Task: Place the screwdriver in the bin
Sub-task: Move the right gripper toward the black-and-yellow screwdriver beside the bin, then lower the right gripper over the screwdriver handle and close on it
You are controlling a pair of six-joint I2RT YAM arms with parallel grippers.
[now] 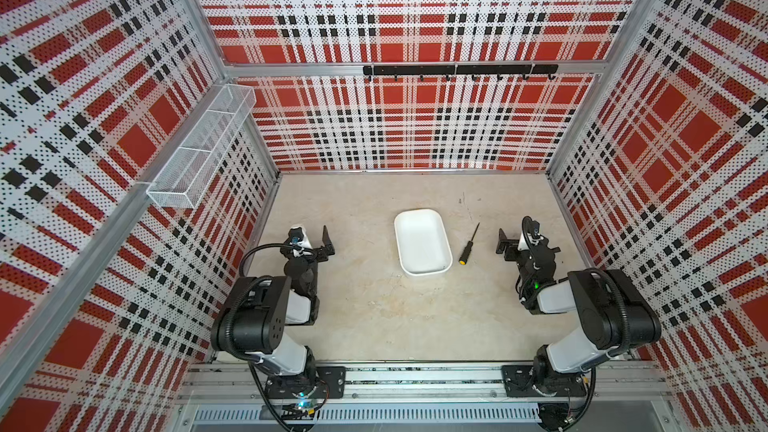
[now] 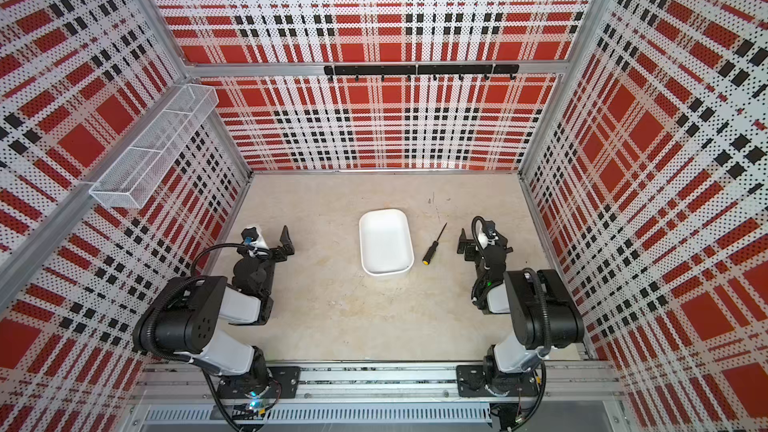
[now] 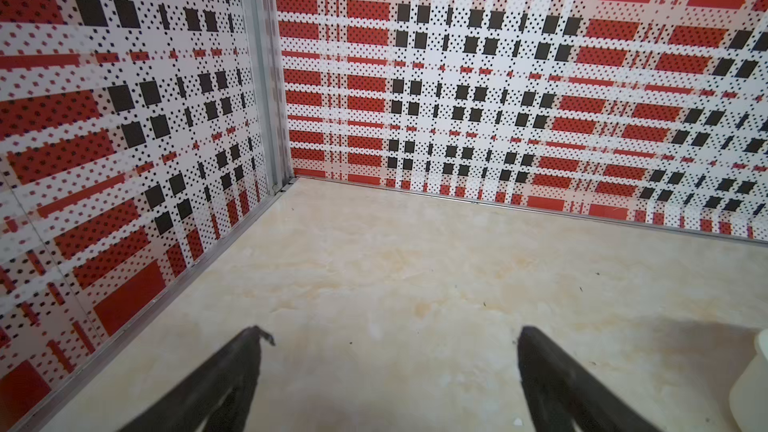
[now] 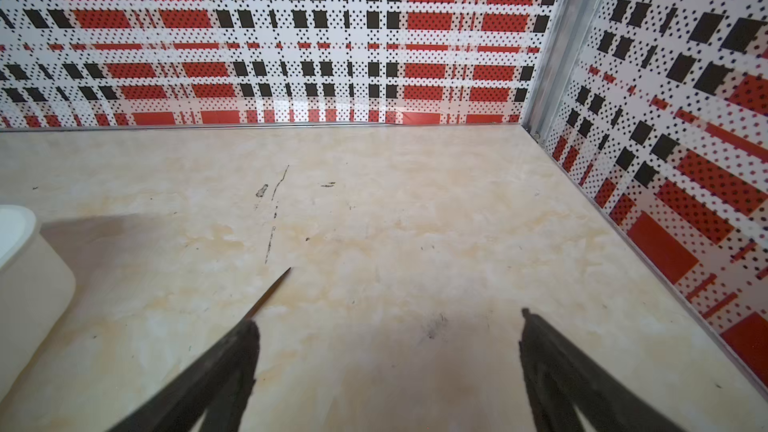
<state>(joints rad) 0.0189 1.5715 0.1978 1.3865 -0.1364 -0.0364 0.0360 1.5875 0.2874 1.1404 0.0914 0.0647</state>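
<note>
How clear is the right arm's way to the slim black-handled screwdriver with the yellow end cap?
Likely yes: the open right gripper is beside the screwdriver, only bare tabletop between them.

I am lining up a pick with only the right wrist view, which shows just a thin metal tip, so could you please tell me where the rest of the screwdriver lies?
Observer: In both top views the screwdriver lies flat on the table, just right of the bin, with a small gap between them.
Operator: Thank you. Which way does its handle point?
Observer: Its yellow-capped handle points toward the table's front edge, and the shaft points toward the back wall.
Operator: Is anything inside the bin?
Observer: No, the bin is empty.
</note>
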